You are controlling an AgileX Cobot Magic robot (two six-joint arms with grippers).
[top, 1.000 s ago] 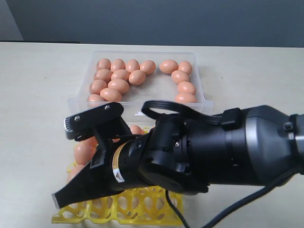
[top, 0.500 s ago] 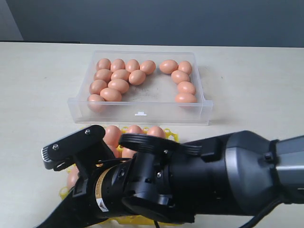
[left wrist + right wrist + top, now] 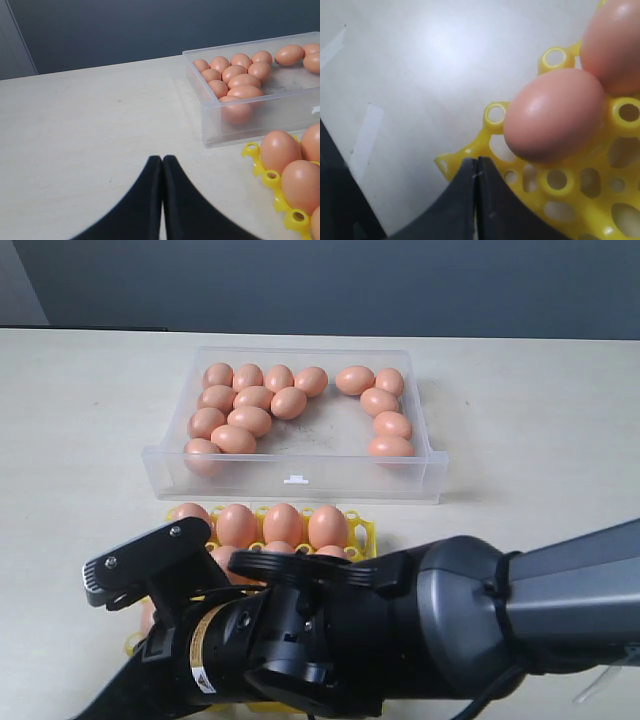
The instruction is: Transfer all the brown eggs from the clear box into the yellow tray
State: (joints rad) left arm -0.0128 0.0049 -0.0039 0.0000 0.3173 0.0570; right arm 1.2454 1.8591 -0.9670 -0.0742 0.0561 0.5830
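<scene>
On the pale table (image 3: 80,440) the clear box (image 3: 380,478) lies at the far side with its white tab (image 3: 294,479) on the long wall facing the yellow tray (image 3: 362,530), which sits just in front of it, near but apart; brown eggs (image 3: 250,420) lie loose in the box in two groups, a tight cluster at the left end and a curved row at the right end, with bare floor between them; more eggs stand in the tray's cups, four of them in the row nearest the box and others further forward, partly hidden behind the right arm (image 3: 420,640), which fills the foreground of the exterior view and covers most of the tray; the right gripper (image 3: 477,167) has its two black fingers pressed flat together with nothing between them, the tips hanging at the tray's outer corner, just beside an egg seated in the next cup in from the corner with a second egg close behind it; whether the tips touch the lattice cannot be told; the left gripper (image 3: 162,167) is likewise closed tight and empty – its fingers meet in one thin seam – and it hangs over bare table off the left end of the tray and box, well clear of both; in the left wrist view the box's end wall, the left cluster and two tray eggs at the tray's edge all show plainly
</scene>
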